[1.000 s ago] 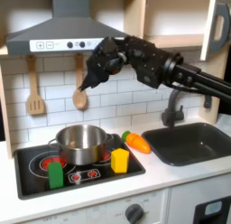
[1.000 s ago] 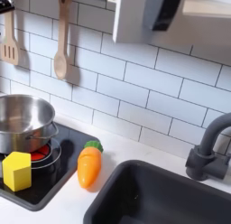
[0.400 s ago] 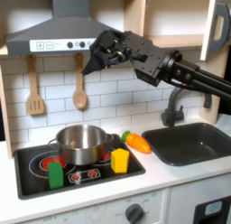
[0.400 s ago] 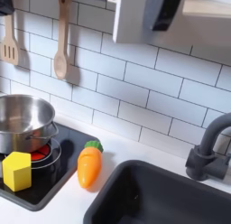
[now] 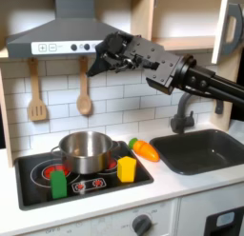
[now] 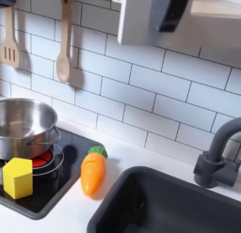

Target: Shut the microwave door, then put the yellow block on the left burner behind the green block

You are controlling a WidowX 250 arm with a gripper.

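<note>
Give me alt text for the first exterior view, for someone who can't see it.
A black robot arm reaches from the right across a toy kitchen, its gripper raised near the grey range hood. Below, a steel pot sits on the black stovetop with a green block and yellow block in front; a carrot lies beside the sink.

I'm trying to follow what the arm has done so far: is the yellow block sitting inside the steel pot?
No. In the first exterior view the yellow block stands on the stovetop beside the steel pot, near the carrot.
</note>
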